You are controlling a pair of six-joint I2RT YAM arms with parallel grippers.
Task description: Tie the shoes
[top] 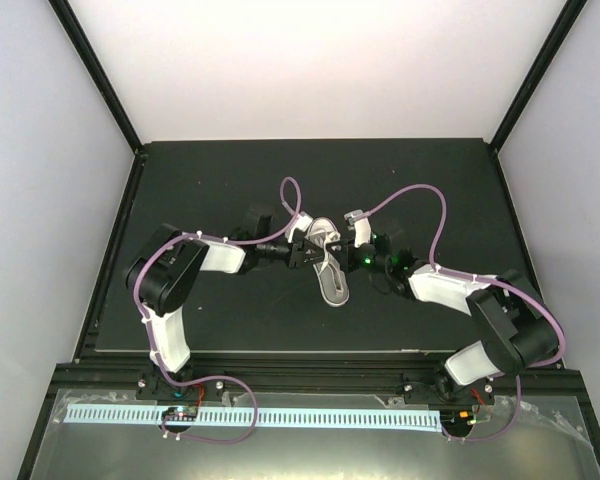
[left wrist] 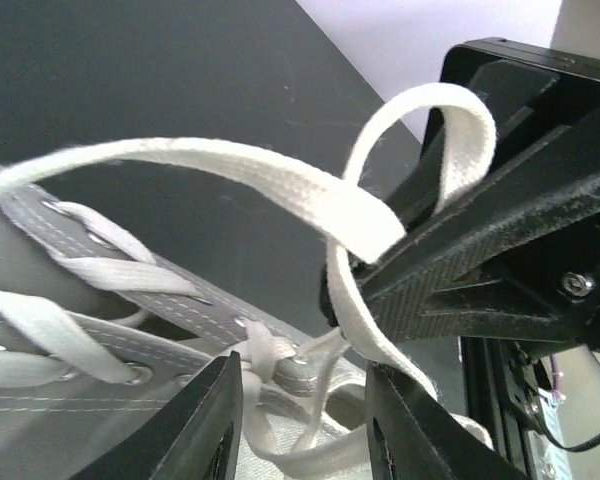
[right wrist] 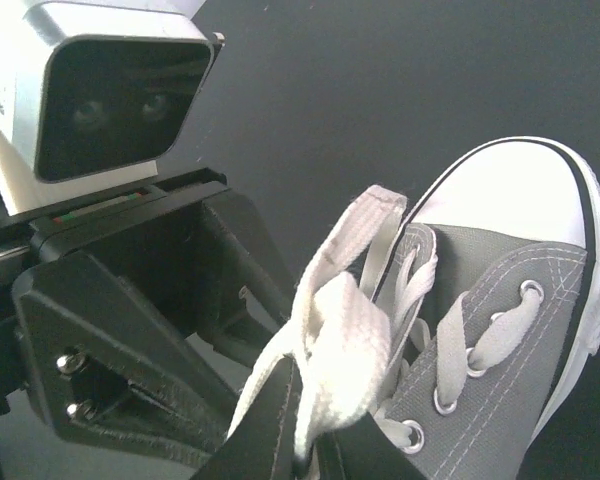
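The grey sneaker (top: 331, 278) with white toe cap lies mid-mat between both arms. In the right wrist view the shoe (right wrist: 500, 350) fills the right side, toe up. My right gripper (right wrist: 315, 440) is shut on a folded white lace loop (right wrist: 345, 340) just above the top eyelets. In the left wrist view the same lace (left wrist: 280, 190) arcs from the shoe (left wrist: 70, 330) into the right gripper's black fingers (left wrist: 450, 270). My left gripper (left wrist: 305, 372) is open over the top eyelets, with loose lace strands between its fingers. From above, the left gripper (top: 307, 250) and right gripper (top: 348, 243) face each other across the shoe.
The black mat (top: 220, 190) covers the table inside white enclosure walls with black corner posts (top: 100, 70). Purple cables (top: 420, 195) loop over both arms. The left wrist camera housing (right wrist: 120, 100) is close in front of the right gripper.
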